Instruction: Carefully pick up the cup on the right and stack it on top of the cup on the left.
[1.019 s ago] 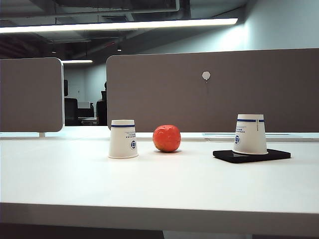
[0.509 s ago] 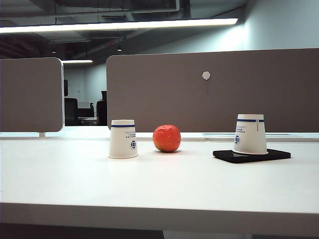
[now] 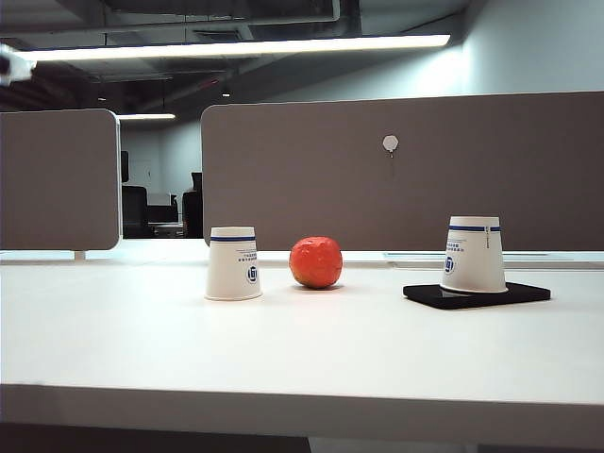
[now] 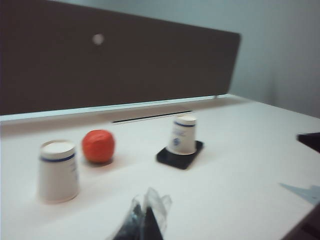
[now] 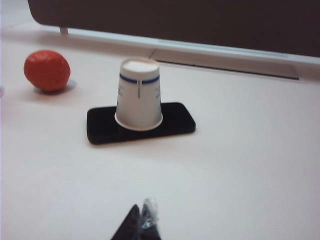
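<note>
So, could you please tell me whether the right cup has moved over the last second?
No. The right cup sits in the same spot on the black pad, same gap from the red ball.

Honestly almost nothing to report between the older shots and this one. The single difference I can spot in the exterior view: a small pale, blurry thing (image 3: 11,64) has popped in at the very top-left edge of the picture, up near the ceiling light strip. It wasn't there in either of the two earlier frames. It's cut off by the edge and too smeared to say what it is; could be a bit of the left arm, since that's its side, but I can't tell. The left wrist view is also blurred right now, but there's no earlier frame from that camera to compare.
</note>
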`<state>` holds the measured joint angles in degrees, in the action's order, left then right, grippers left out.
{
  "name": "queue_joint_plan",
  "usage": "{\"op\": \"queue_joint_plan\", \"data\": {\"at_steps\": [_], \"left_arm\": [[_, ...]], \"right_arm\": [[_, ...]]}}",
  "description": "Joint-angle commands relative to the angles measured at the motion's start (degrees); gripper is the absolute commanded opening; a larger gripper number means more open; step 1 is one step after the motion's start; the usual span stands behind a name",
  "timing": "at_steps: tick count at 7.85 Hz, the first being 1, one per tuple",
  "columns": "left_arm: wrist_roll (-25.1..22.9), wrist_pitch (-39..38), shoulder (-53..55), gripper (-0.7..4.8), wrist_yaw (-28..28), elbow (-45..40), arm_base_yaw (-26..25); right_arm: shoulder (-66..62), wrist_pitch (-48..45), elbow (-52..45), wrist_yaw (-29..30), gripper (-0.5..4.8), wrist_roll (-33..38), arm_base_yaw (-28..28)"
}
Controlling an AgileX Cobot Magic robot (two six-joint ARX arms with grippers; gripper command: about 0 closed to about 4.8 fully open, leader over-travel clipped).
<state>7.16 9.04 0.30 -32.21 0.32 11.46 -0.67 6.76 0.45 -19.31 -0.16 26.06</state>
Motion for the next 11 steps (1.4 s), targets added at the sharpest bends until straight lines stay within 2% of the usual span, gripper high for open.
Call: {"op": "queue_joint_plan", "data": {"at_steps": [1, 4, 5, 6, 7, 8, 9, 10, 11], "left_arm": [[1.60, 8.17, 0.00, -0.05, -10.51, 0.17, 0.02], [2.97, 8.28, 0.00, -0.05, -11.89, 0.17, 0.02], [3.54, 8.28, 0.00, -0.05, -12.57, 0.17, 0.02], [4.24, 8.31, 0.00, -0.05, -12.46, 0.17, 0.02], [4.24, 8.33, 0.00, -0.05, -12.46, 0.17, 0.02], [5.53, 8.48, 0.02, -0.05, -10.21, 0.17, 0.02], [5.53, 8.48, 0.02, -0.05, -10.12, 0.17, 0.02], [5.51, 8.46, 0.02, -0.05, -10.01, 0.17, 0.02], [5.51, 8.46, 0.02, -0.05, -10.01, 0.17, 0.02]], "right_arm": [[0.00, -12.35, 0.13, 0.00, 0.00, 0.15, 0.00], [0.00, -18.80, 1.01, 0.00, 0.03, 0.15, 0.04], [-2.38, 2.05, 32.02, -3.28, 0.74, -7.02, 0.04], [-9.79, 7.30, 41.59, -3.30, 0.98, -10.43, 0.02], [-11.63, 8.41, 43.43, -3.28, 1.05, -10.43, 0.02], [-44.44, 18.34, 64.17, 0.00, 2.48, -10.40, -0.02], [-46.51, 17.64, 64.15, 0.00, 2.68, -10.43, -0.04], [-63.78, 15.21, 64.08, 0.20, 3.20, -5.75, -0.09], [-65.09, 15.12, 64.06, 0.15, 3.20, -4.79, -0.20]]}}
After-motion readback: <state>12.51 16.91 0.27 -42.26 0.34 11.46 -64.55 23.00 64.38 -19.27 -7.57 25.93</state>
